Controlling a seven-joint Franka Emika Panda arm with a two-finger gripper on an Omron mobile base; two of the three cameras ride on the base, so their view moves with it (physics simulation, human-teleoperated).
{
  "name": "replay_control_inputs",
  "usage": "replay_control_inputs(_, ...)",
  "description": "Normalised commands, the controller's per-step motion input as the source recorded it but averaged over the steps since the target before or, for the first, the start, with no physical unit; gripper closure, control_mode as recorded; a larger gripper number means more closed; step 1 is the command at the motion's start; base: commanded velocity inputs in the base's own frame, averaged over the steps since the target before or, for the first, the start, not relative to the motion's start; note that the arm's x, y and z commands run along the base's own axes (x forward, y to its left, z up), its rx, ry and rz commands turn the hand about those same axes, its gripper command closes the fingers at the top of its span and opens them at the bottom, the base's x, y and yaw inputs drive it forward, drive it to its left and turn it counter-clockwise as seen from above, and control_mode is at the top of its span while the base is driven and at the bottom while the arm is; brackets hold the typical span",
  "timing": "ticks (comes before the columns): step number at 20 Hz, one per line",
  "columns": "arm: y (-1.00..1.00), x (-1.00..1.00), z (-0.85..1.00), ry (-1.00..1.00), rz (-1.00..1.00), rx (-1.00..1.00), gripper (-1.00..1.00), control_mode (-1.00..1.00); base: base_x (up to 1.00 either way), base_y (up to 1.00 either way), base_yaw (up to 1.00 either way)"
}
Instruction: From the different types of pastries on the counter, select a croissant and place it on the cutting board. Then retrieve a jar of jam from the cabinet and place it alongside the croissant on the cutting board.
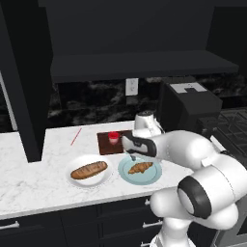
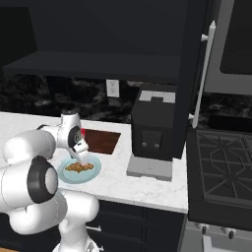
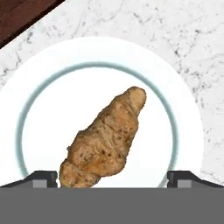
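Note:
The croissant (image 3: 105,140) lies on a pale blue-rimmed plate (image 3: 183,109), a small golden-brown ridged crescent (image 1: 140,168). My gripper (image 3: 113,178) hangs just above it, open, with its fingertips (image 3: 43,177) wide apart on either side of the pastry's near end. From the base views the gripper (image 1: 132,157) (image 2: 81,158) points down over the croissant (image 2: 79,167). Behind the plate lies the dark-brown cutting board (image 1: 103,144) (image 2: 104,141) (image 3: 17,17). A small red jar of jam (image 1: 113,137) stands on it. The longer scored loaf (image 1: 89,170) rests on a white plate (image 1: 72,161) to the left.
A black boxy appliance (image 1: 188,108) (image 2: 153,129) stands on the marble counter (image 1: 34,178) right of the board. The black cabinet shelf (image 1: 140,65) runs overhead. A stove (image 2: 221,167) lies to the far right, and a thin red stick (image 1: 76,136) lies left of the board.

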Motion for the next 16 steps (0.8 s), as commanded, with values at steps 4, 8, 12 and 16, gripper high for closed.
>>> replay_control_inputs(4, -0.07, -0.48, -0.1, -0.02, -0.08, 0.09, -1.0, -1.0, 0.0, 0.0, 0.0)
replay_control_inputs(8, -0.09, 0.3, 0.0, -0.04, -0.08, 0.06, -1.0, -1.0, 0.0, 0.0, 0.0)
replay_control_inputs(12, 0.0, 0.66, 0.0, -0.02, -0.1, 0.0, -1.0, -1.0, 0.0, 0.0, 0.0)
replay_control_inputs(16, 0.06, 0.52, 0.0, 0.0, -0.1, 0.0, -1.0, -1.0, 0.0, 0.0, 0.0)
